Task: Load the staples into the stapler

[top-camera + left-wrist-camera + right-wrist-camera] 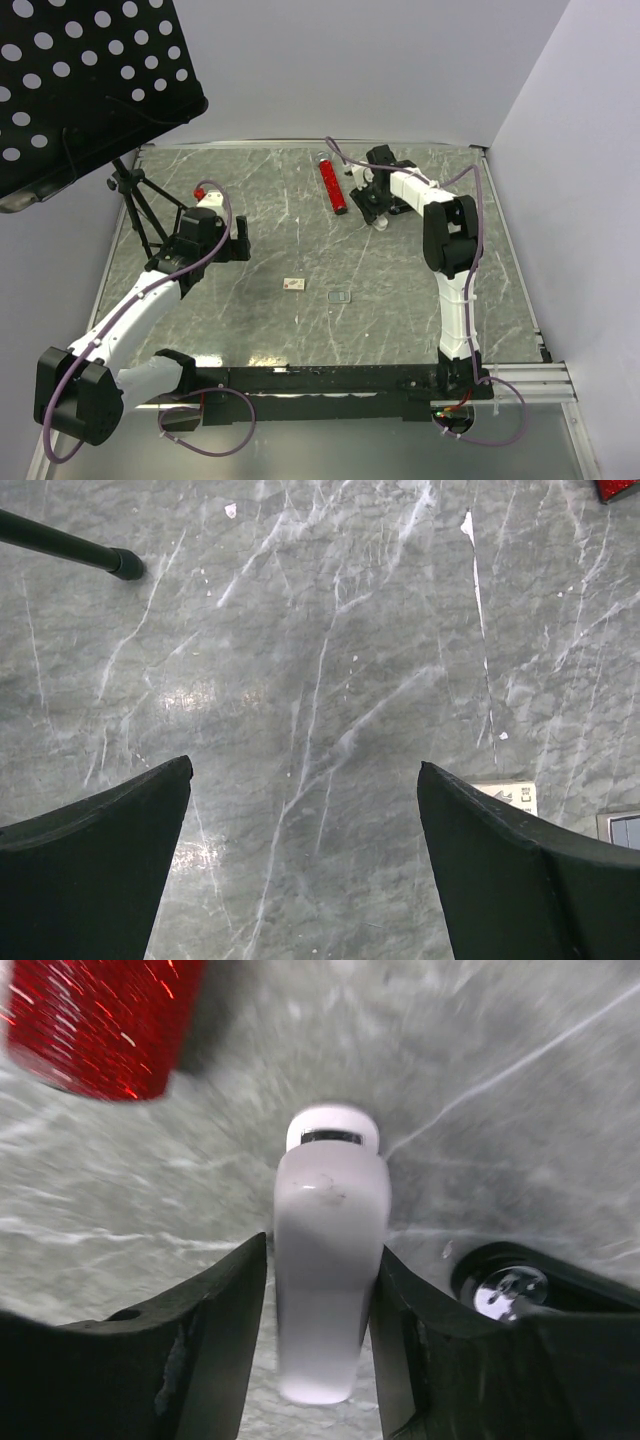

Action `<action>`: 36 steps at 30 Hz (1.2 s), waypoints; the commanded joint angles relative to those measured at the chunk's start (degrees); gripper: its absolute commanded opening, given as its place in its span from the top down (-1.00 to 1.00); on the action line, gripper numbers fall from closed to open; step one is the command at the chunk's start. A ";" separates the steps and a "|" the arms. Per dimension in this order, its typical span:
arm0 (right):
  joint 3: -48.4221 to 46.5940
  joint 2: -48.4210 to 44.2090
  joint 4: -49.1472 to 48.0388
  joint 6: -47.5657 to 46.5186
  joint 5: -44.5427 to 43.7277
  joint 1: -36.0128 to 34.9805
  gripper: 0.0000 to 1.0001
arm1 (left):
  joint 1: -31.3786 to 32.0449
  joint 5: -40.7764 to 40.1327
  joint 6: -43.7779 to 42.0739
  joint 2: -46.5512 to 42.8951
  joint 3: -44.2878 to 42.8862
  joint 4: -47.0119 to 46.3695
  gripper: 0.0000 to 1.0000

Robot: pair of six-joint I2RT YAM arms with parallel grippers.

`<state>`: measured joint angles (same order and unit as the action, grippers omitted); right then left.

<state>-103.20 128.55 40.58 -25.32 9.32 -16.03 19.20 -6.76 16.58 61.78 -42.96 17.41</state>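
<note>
From above, the left arm stretches up the left of the desk (400, 330) with its claw (238, 246) over bare marble, and the right arm folds at the elbow to set its claw (377, 212) low beside the red tube (332, 185). The staples (340, 296) lie mid-desk, just right of a beige box piece (293, 284). In the left wrist view the claw gapes wide, holding nothing. In the right wrist view the half-closed fingers (225, 1330) hug the white round-ended stapler (330, 1250), a firm grip being impossible to confirm, with something dark just beside it.
</note>
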 commanded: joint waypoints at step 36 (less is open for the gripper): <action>52.13 -75.62 -28.62 20.66 38.22 -13.67 1.00 | 14.63 45.85 -2.51 -6.32 -0.02 -36.37 -0.94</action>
<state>-53.19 58.81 19.88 -8.10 38.81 -28.36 31.64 32.71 15.70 56.71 -42.50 -7.11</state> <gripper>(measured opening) 0.408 0.970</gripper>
